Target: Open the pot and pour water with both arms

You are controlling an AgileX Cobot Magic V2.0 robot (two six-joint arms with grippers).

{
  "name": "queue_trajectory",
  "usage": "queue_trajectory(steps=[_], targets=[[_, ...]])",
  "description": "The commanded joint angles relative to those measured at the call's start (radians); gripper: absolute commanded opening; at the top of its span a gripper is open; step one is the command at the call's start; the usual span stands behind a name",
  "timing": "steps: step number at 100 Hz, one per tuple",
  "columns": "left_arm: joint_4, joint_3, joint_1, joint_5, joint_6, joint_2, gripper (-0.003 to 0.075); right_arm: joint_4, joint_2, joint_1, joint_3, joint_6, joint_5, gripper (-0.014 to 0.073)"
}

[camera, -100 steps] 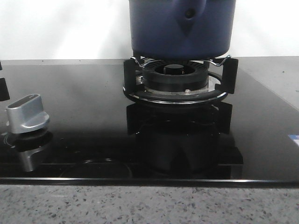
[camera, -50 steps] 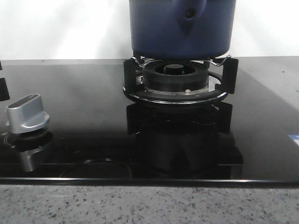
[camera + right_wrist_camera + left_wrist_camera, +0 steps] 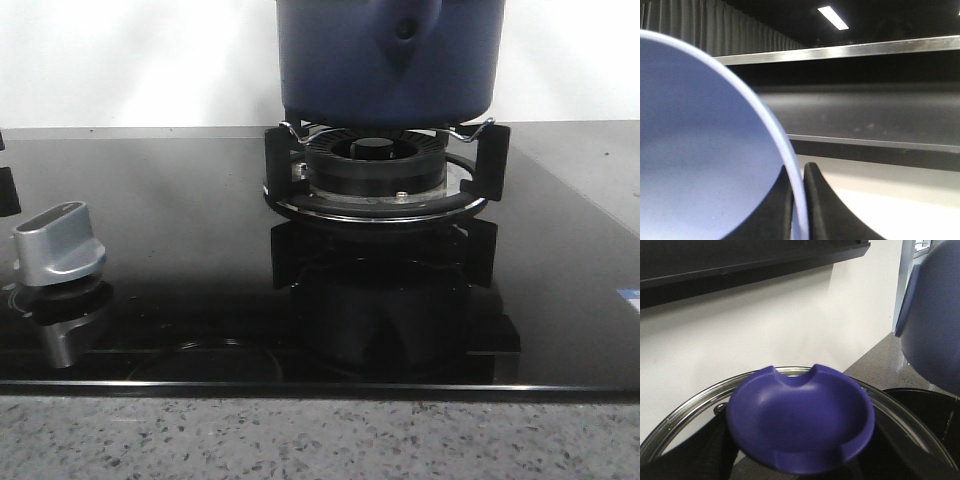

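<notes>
The dark navy-blue pot [image 3: 390,60] stands on the gas burner [image 3: 378,175] at the back middle, its top cut off by the frame. Its dark open mouth shows in the left wrist view [image 3: 935,315]. My left gripper [image 3: 800,462] is shut on the blue knob [image 3: 800,422] of a glass lid with a steel rim [image 3: 700,402], held beside the pot and apart from it. My right gripper [image 3: 799,200] is shut on the thin rim of a pale blue round container [image 3: 705,150]. Neither gripper shows in the front view.
A silver stove knob [image 3: 58,245] sits at the front left on the black glass cooktop [image 3: 180,220]. A speckled stone counter edge [image 3: 320,440] runs along the front. A white wall [image 3: 765,335] with a dark shelf above stands behind the stove.
</notes>
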Motion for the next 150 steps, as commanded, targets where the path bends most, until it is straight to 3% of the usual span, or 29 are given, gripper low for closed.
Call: queue_trajectory(steps=[1,52,69,87,105,123,140,150], targets=[[-0.098,-0.042,0.001,0.002,-0.009,-0.057,0.0293,0.002,-0.035,0.0,-0.024,-0.002,-0.09,-0.0047],[-0.098,-0.042,0.001,0.002,-0.009,-0.057,0.0293,0.018,-0.035,0.0,-0.024,-0.002,-0.086,-0.0047],[-0.098,-0.042,0.001,0.002,-0.009,-0.057,0.0293,0.092,-0.05,-0.002,-0.046,-0.002,0.055,-0.0047],[-0.102,-0.042,-0.005,0.014,-0.009,-0.057,0.0293,0.121,-0.088,-0.012,-0.148,-0.002,0.397,-0.0047],[-0.115,-0.042,-0.042,0.013,-0.009,-0.057,0.0293,0.167,-0.103,-0.073,-0.333,-0.002,0.893,-0.0047],[-0.115,-0.042,-0.106,-0.002,-0.009,-0.057,0.0293,0.182,-0.104,-0.209,-0.526,0.0,1.454,-0.0047],[-0.117,-0.042,-0.176,-0.03,-0.001,-0.057,0.0293,0.182,-0.104,-0.386,-0.557,0.001,1.795,-0.0047],[-0.117,-0.042,-0.218,-0.061,0.001,-0.056,0.0293,0.182,-0.1,-0.495,-0.522,0.001,1.915,-0.0047]])
